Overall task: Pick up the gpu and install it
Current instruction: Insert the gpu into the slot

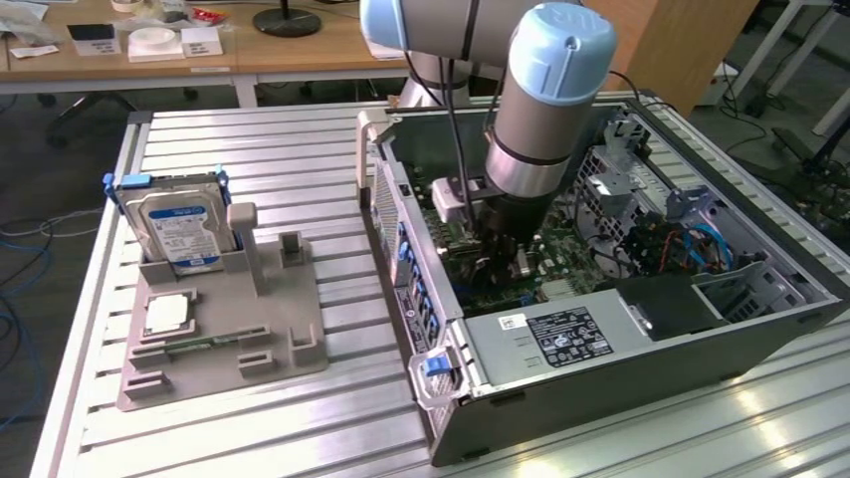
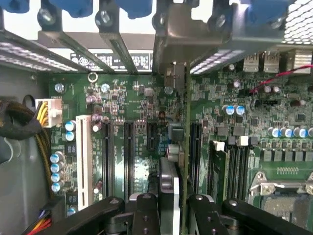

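Exterior view: the arm reaches down into the open case (image 1: 624,299) lying on the counter (image 1: 266,149). Wrist view: the end effector (image 2: 168,205) grips the gpu (image 2: 181,122), jaws narrow on its upper edge; the card stands edge-on over the motherboard (image 2: 132,98), its bracket at the rear slot openings. A hard drive (image 1: 179,224) stands in the gray holder (image 1: 226,349) beside the case.

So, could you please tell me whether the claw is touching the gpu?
Touching: in the wrist view, the claw has a finger on each side of the upright gpu above the motherboard.
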